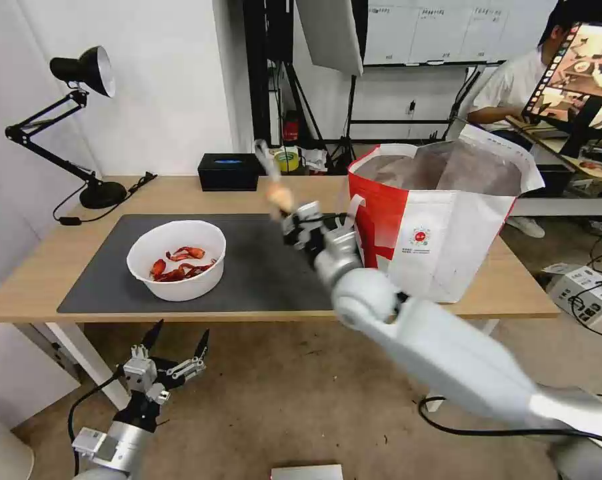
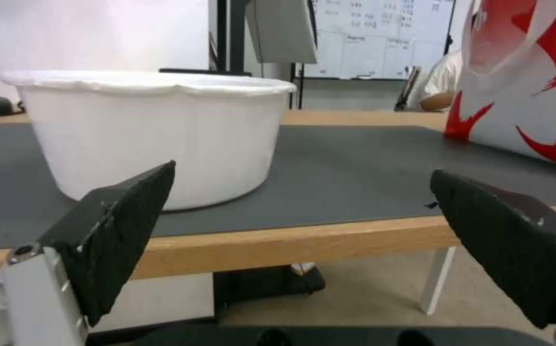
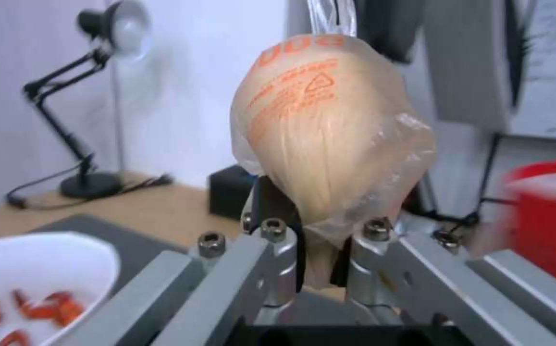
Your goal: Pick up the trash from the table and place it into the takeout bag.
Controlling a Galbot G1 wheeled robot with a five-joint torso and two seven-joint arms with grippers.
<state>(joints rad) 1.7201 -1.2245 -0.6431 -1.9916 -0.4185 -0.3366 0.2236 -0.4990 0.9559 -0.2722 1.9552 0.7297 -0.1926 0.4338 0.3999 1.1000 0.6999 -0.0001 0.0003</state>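
Our left gripper (image 1: 175,341) waits wide open in front of the table's (image 1: 41,280) front edge near the bowl (image 1: 177,259) on the mat, while our right gripper (image 1: 284,210), clamped on the bagged bun (image 1: 279,193), carries it mid-table and must next reach over the takeout bag (image 1: 447,220) at the right end.

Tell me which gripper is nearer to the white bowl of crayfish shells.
Left, though not by much. The left gripper hangs open just off the table edge in front of the white bowl; the right gripper, shut on the bagged bun, is raised toward the takeout bag.
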